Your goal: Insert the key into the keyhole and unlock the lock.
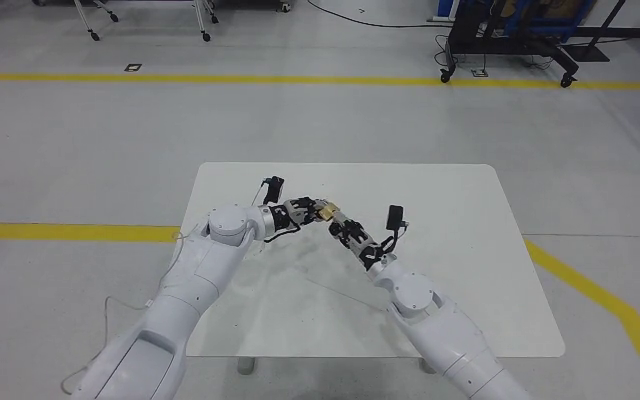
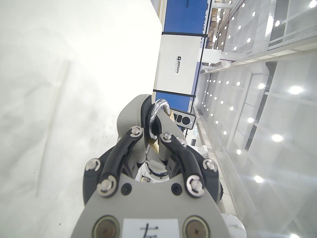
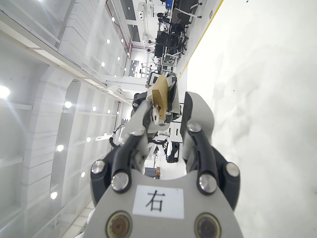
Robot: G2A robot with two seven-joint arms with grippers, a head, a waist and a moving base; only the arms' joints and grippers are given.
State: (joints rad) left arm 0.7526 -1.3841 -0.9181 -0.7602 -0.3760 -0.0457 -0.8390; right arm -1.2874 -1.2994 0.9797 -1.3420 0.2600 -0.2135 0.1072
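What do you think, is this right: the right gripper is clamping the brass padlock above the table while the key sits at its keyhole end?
Not quite. The left gripper is the one clamping the brass padlock above the table, as the left wrist view shows. The key does sit at its keyhole end, beside one finger of the open right gripper.

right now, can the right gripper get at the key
Probably yes. The key sits at the keyhole of the lock, which the left gripper holds, and it lies between the right gripper's open fingers, close against one. Nothing stands between them.
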